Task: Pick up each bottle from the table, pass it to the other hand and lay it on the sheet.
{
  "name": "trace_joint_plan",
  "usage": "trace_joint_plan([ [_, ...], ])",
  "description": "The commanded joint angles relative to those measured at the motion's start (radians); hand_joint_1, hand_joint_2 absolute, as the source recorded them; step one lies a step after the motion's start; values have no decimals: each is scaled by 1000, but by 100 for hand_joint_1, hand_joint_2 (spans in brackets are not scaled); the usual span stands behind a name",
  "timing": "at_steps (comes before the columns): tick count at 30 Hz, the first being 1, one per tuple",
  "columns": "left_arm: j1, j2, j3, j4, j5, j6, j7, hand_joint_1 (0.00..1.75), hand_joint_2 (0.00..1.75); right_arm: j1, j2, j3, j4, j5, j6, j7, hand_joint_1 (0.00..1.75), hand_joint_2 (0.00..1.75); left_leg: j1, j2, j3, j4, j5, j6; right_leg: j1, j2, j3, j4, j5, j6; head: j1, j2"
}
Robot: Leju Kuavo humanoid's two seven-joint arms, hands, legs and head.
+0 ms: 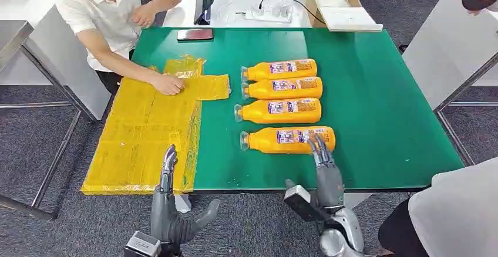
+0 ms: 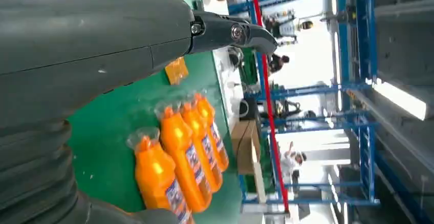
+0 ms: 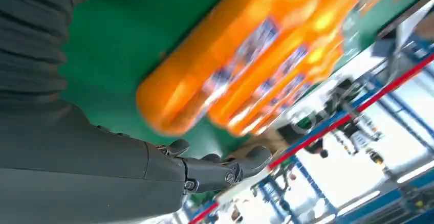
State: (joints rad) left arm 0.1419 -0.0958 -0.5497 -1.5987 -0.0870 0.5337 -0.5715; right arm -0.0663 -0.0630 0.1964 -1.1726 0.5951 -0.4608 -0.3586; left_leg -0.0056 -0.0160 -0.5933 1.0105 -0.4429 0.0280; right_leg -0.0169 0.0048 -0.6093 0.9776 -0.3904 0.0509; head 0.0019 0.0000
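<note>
Several orange bottles lie in a row on their sides on the green table [image 1: 376, 104], caps toward the yellow sheet [image 1: 141, 134]. The nearest bottle [image 1: 288, 139] [image 3: 225, 55] [image 2: 156, 178] lies just beyond my right hand [image 1: 323, 163], whose fingers [image 3: 215, 170] are stretched out over its base end, holding nothing. The other bottles [image 1: 282, 87] [image 2: 197, 147] lie farther back. My left hand [image 1: 167, 181] [image 2: 102, 55] hovers open over the sheet's near edge, fingers straight and thumb spread.
A person at the far left presses a hand [image 1: 169, 84] on the sheet. A phone [image 1: 195, 34] lies at the table's far edge, a cardboard box [image 1: 340, 7] behind it. Another person [image 1: 452, 210] stands at the near right corner.
</note>
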Motion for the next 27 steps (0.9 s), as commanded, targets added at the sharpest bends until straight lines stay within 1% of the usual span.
trace_joint_plan([
  [1,-52,13,-44,96,12,-20,-25,0,175,-172,-64,-74,238,101,4,39,0,175,1,2,5,-1,-2,-2,1,0,5,-1,-2,-2,0,0],
  [4,-66,1,-44,101,20,-29,-35,0,175,-275,-68,-42,356,168,31,24,0,175,0,5,5,-1,-2,-2,1,3,4,-1,0,-2,0,0],
  [7,-82,-11,-39,111,17,-43,-39,0,175,-357,-42,4,444,211,37,27,0,175,0,4,2,0,-1,-1,1,3,1,-1,1,-1,0,0],
  [10,-87,-14,-39,110,14,-54,-39,0,175,-388,-22,30,479,220,57,38,0,175,1,8,4,0,-2,-2,1,6,3,-1,1,-3,0,0],
  [11,-87,-15,-39,110,13,-55,-39,0,175,-391,-20,34,484,220,60,39,0,175,0,4,2,-1,0,-1,0,3,2,-1,1,-3,0,0],
  [13,-87,-13,-41,108,8,-60,-40,0,175,-401,-15,45,501,223,70,45,0,175,1,6,5,-1,-1,-2,1,4,4,-1,1,-4,0,0],
  [14,-89,-10,-46,106,-2,-62,-44,0,175,-409,-15,52,511,229,78,53,0,175,1,3,4,-1,-1,-2,1,2,3,-1,0,-3,0,0],
  [15,-88,-11,-48,104,-12,-59,-49,0,175,-429,-11,60,537,233,91,72,0,175,1,5,5,-1,-1,-2,1,3,4,-1,0,-4,0,0],
  [17,-85,-11,-48,96,-16,-60,-47,0,175,-461,-4,68,576,232,122,106,0,175,0,2,1,-1,0,-1,0,1,1,0,1,-2,0,0],
  [18,-84,-11,-48,95,-16,-60,-47,0,175,-465,-4,69,577,232,124,108,0,175,1,5,3,0,-1,-1,1,4,2,0,0,-3,0,0],
  [19,-85,-11,-48,96,-14,-63,-42,0,175,-472,-5,77,586,242,128,118,0,175,1,3,2,0,-1,-1,1,3,1,1,1,-2,0,0],
  [21,-85,-9,-46,94,11,-101,-6,0,175,-499,-12,109,633,265,179,165,0,175,1,6,5,0,-2,-2,1,4,4,0,0,-4,0,0],
  [23,-79,-12,-44,87,-7,-100,-3,0,175,-519,-21,140,665,291,222,207,0,175,0,3,1,-1,0,-1,0,2,1,0,1,-2,0,0],
  [24,-77,-14,-47,85,-10,-99,-3,0,175,-520,-24,141,667,291,224,207,0,175,1,4,3,-1,-1,-2,1,2,3,0,1,-3,0,0],
  [26,-67,-7,-53,64,-30,-100,15,0,175,-545,-29,172,698,324,265,272,0,175,1,4,3,0,-1,-2,1,2,3,0,0,-3,0,0],
  [27,-67,-6,-53,64,-30,-99,15,0,175,-547,-29,172,697,324,266,272,0,175,0,3,2,0,-1,-1,1,2,2,1,0,-3,0,0],
])
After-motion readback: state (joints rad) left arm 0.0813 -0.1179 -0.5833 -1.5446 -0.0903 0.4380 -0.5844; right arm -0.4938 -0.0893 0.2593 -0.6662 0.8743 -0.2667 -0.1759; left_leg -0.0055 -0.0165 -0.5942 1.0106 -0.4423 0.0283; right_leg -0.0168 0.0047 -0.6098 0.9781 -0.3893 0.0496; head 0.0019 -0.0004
